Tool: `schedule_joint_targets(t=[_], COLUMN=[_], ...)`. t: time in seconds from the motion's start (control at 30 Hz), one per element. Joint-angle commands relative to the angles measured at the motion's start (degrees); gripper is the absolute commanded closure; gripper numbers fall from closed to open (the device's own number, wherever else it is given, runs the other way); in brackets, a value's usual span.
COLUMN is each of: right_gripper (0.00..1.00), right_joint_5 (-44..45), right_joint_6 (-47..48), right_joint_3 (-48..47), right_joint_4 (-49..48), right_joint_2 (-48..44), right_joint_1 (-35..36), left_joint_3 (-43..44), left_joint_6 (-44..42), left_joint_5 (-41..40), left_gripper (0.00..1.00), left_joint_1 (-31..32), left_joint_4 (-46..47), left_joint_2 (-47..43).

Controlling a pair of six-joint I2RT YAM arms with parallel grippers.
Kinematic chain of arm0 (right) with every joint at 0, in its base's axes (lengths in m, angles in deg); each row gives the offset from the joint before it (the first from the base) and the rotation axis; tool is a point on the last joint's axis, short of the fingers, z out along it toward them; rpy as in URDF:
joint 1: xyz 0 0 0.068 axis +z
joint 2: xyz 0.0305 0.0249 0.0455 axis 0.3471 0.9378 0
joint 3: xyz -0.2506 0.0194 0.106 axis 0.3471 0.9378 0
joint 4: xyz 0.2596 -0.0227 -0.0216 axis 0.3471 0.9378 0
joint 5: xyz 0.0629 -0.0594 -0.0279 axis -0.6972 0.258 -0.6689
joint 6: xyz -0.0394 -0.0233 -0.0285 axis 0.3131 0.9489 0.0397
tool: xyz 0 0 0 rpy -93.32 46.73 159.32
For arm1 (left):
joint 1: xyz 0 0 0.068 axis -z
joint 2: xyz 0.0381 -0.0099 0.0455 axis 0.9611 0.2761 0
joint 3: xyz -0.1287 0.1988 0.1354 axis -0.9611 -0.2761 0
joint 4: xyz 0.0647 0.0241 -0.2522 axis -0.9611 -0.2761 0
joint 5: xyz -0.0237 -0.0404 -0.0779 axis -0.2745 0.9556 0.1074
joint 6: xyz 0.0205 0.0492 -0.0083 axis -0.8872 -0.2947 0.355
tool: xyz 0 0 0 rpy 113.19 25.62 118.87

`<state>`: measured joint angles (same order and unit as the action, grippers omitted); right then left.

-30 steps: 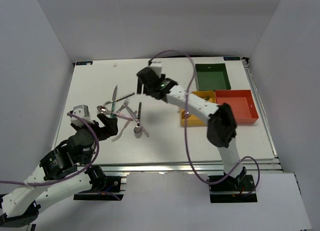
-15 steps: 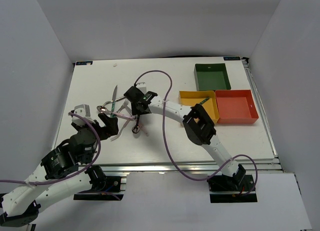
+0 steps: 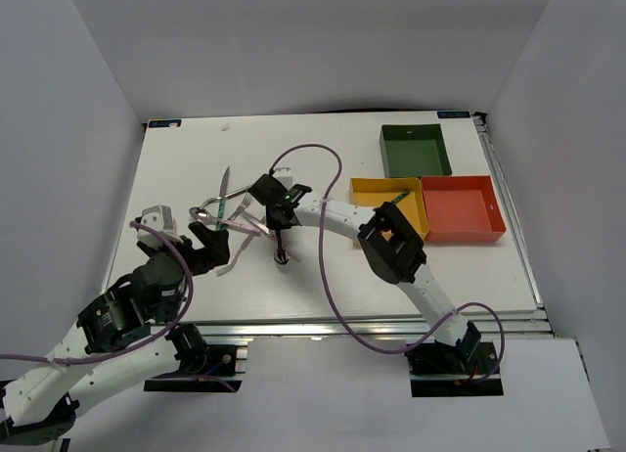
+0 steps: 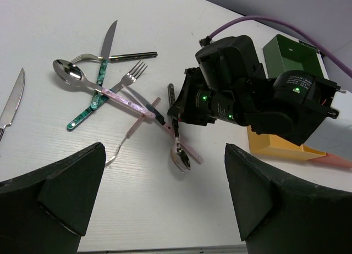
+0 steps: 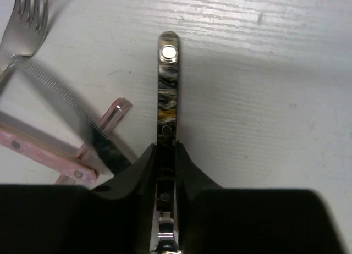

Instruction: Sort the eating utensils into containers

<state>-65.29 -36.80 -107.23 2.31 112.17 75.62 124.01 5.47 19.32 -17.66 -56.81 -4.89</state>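
My right gripper (image 3: 277, 217) (image 5: 166, 155) is shut on the black handle of a spoon (image 5: 167, 100), its fingers (image 5: 140, 167) pressed on both sides. The spoon's bowl (image 3: 282, 258) (image 4: 180, 158) points toward the near edge, low over the table. Just left lies the pile of eating utensils (image 4: 104, 90): a pink-handled spoon, a teal knife (image 4: 96, 94), a fork (image 4: 129, 78) and a pink handle (image 5: 38, 149). My left gripper (image 3: 210, 239) (image 4: 165, 210) hovers open near the pile, holding nothing. The containers stand right: dark green tray (image 3: 416, 151), yellow (image 3: 377, 193), red (image 3: 463, 207).
A lone knife (image 4: 11, 103) lies left of the pile. A teal-handled piece (image 3: 399, 198) rests in the yellow tray. My right arm's purple cable (image 3: 323, 237) loops over the table's middle. White walls enclose the table on three sides.
My right gripper came down from above the table's middle onto the pile and closed on the black-handled spoon, which shifted slightly right. The left arm stayed put.
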Motion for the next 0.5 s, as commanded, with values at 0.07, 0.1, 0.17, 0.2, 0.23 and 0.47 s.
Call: schedule_joint_targets(t=[0.07,0.1,0.17,0.2,0.23,0.47], right_gripper=[0.96,0.98,1.0,1.0,1.0,1.0], right_joint_5=[-2.49,-2.66,-3.36,-4.33,-4.68,-4.86], right_joint_6=[-4.93,-5.46,-7.04,-7.48,-7.66,-5.64], right_joint_3=[5.1,5.98,8.35,10.1,11.07,25.92], right_joint_4=[-2.3,-3.09,-4.93,-5.55,-7.12,-12.84], right_joint_2=[-4.88,-5.94,-9.54,-11.03,-14.35,-32.83], right_joint_1=[-0.55,-0.64,-1.17,-1.6,-1.87,-9.77], left_joint_3=[-0.25,-0.25,-0.25,-0.25,-0.17,-0.25], left_joint_6=[-0.24,-0.33,-0.33,-0.24,-0.33,-0.06], left_joint_5=[-0.17,-0.16,-0.16,-0.16,-0.16,-0.43], left_gripper=[0.02,0.02,0.02,0.02,0.02,0.02], left_joint_1=[-0.24,-0.24,-0.24,-0.24,-0.24,-0.24], left_joint_4=[0.02,0.19,0.11,0.11,0.11,0.02], left_joint_2=[-0.23,-0.23,-0.05,0.04,0.13,-0.66])
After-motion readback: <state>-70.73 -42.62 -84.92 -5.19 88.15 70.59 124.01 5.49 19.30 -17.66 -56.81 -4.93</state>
